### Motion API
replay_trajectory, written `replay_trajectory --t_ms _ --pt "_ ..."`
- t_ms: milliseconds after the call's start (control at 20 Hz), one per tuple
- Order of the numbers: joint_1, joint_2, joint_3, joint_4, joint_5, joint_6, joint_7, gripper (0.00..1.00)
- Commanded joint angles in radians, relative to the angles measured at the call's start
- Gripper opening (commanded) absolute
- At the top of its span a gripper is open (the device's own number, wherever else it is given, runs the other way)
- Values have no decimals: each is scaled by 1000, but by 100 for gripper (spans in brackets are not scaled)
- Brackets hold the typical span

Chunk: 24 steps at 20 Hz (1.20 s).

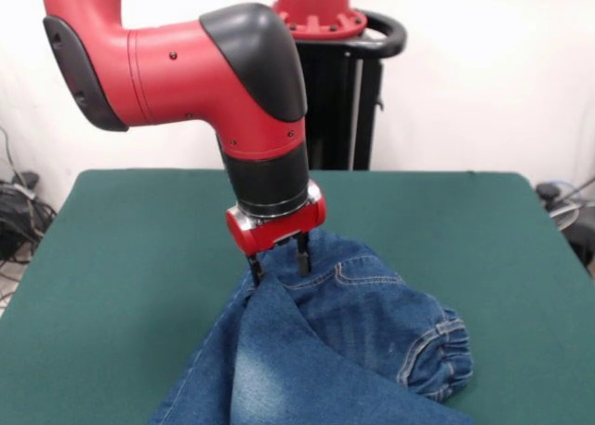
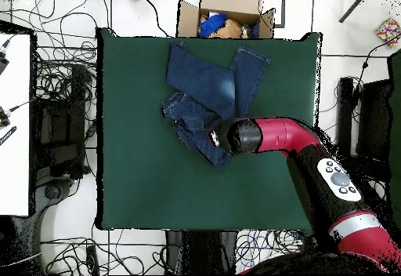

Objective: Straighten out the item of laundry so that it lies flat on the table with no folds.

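Jeans [image 1: 344, 341]: medium-blue denim, faded whitish patch, tan stitching. Table [image 1: 121, 258]: plain dark green. Arm [image 1: 186, 67]: red with black joints.

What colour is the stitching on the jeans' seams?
Tan, against medium-blue denim jeans; clearest in the front view.

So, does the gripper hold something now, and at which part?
The gripper holds nothing now; it is open over the blue denim jeans at a raised fold near the waist end.
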Motion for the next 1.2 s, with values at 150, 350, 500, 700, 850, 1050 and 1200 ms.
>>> replay_trajectory --t_ms 150,350,500,700,850,1050,1200 --pt "12 13 27 -42 -43 -24 -50 100" --pt "12 13 29 -45 -41 -22 -51 100" --pt "13 15 29 -47 -40 -23 -50 100" --pt "16 15 27 -49 -41 -23 -47 100" --pt "10 17 33 -44 -39 -29 -49 100" --pt "2 17 39 -34 -36 -60 -34 0" --pt "21 16 21 -55 -29 -10 -32 0"
